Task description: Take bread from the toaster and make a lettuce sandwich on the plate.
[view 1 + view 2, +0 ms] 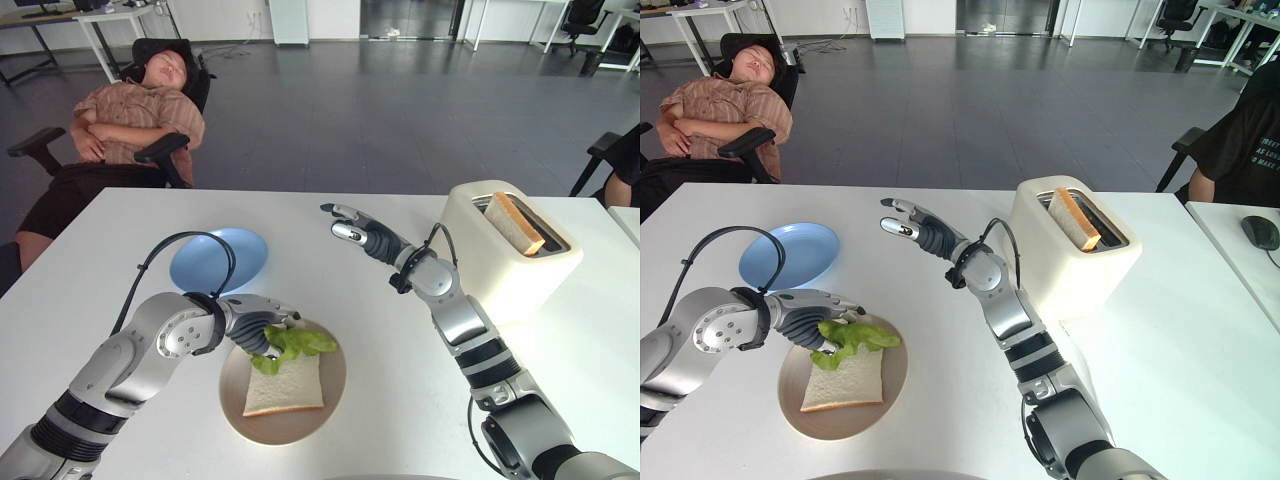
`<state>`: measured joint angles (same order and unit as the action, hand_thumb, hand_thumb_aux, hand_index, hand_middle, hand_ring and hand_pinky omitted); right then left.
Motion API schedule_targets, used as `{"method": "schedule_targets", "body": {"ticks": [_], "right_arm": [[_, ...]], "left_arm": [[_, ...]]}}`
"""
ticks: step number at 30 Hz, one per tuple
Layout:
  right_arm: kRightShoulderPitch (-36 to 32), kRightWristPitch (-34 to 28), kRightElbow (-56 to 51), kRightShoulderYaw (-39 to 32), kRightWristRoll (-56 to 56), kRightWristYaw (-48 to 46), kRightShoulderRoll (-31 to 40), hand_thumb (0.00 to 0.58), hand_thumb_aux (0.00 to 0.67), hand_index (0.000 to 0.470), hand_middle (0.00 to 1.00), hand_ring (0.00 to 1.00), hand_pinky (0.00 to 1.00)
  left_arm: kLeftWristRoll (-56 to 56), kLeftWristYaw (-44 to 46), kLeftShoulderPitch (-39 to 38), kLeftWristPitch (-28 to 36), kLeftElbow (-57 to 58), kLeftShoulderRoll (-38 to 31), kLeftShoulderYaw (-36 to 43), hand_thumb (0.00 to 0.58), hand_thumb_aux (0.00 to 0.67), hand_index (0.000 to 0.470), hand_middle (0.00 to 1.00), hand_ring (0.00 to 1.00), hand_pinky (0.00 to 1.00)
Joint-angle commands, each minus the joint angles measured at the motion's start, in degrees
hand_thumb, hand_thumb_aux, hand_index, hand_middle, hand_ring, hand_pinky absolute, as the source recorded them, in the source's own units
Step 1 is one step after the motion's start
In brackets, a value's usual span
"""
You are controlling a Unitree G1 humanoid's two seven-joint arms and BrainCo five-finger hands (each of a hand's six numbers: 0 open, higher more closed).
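Left hand (255, 325) pinches soft, tear-prone lettuce (300, 345) by its edge over bread (285, 385), lower centre; right hand (355, 228) open, empty.

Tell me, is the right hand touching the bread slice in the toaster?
Apart. The left eye view shows bare table between the right hand and the toaster, where the bread slice stands.

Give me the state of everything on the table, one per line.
Cream plastic toaster: toasted bread slice standing in its slot.
Round tan plate: holds a white bread slice.
Green lettuce leaf: on that slice, gripped by left hand.
Right hand: open, holding nothing.
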<state>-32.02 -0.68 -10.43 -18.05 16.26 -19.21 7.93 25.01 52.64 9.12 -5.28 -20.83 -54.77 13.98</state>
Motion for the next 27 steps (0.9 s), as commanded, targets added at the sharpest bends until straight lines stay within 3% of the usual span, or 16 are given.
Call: {"method": "schedule_targets", "body": {"ticks": [1,10,15,16,17,18,19,24,25,27], "right_arm": [[-0.55,0.10,-0.82,0.22,-0.32,-0.05,-0.04,0.000,0.000,0.000,0.00,0.00,0.00],[-0.43,-0.04,-0.44,0.39,-0.29,0.33,-0.25,0.000,0.000,0.000,0.00,0.00,0.00],[-0.30,-0.07,-0.13,0.55,-0.37,0.42,-0.14,0.000,0.000,0.000,0.00,0.00,0.00],[-0.24,-0.05,-0.06,0.52,-0.37,0.41,-0.17,0.000,0.000,0.000,0.00,0.00,0.00],[-0.22,-0.01,-0.05,0.52,-0.40,0.40,-0.18,0.000,0.000,0.000,0.00,0.00,0.00],[-0.19,0.02,-0.02,0.53,-0.42,0.39,-0.18,0.000,0.000,0.000,0.00,0.00,0.00],[-0.17,0.05,-0.02,0.56,-0.43,0.40,-0.16,0.000,0.000,0.000,0.00,0.00,0.00],[-0.14,0.07,0.14,0.64,-0.54,0.23,-0.09,0.000,0.000,0.000,0.00,0.00,0.00],[-0.33,0.16,0.24,0.96,-0.62,0.34,0.07,0.000,0.000,0.000,0.00,0.00,0.00],[-1.36,0.86,1.05,2.16,-0.15,1.17,1.10,0.000,0.000,0.000,0.00,0.00,0.00]], "left_arm": [[-3.54,2.33,-0.30,-0.07,-0.84,-0.96,-1.72,0.484,0.397,0.278,0.00,0.00,0.00],[-6.82,5.36,-0.90,-0.53,-0.87,-1.75,-2.66,0.500,0.420,0.295,0.00,0.00,0.00],[-6.47,6.61,-2.98,-0.45,-1.71,-3.06,-3.15,0.438,0.339,0.238,0.00,0.00,0.00],[-6.14,6.66,-3.42,-0.51,-1.69,-3.48,-3.24,0.374,0.271,0.190,0.00,0.00,0.00],[-5.90,6.76,-3.79,-0.58,-1.67,-3.82,-3.26,0.248,0.163,0.114,0.00,0.00,0.00],[-5.66,6.77,-4.09,-0.66,-1.65,-4.01,-3.30,0.152,0.095,0.066,0.00,0.00,0.00],[-5.52,6.75,-4.27,-0.71,-1.59,-4.03,-3.33,0.096,0.058,0.041,0.00,0.00,0.00],[-4.14,6.08,-4.67,-0.40,-1.18,-3.70,-3.54,0.071,0.042,0.029,0.00,0.00,0.00],[-3.98,5.45,-4.27,-0.45,-0.86,-3.29,-3.77,0.087,0.053,0.037,0.00,0.00,0.00],[-4.62,2.93,-2.48,-0.45,0.18,-1.13,-4.64,0.000,0.000,0.000,0.00,0.00,0.00]]}}
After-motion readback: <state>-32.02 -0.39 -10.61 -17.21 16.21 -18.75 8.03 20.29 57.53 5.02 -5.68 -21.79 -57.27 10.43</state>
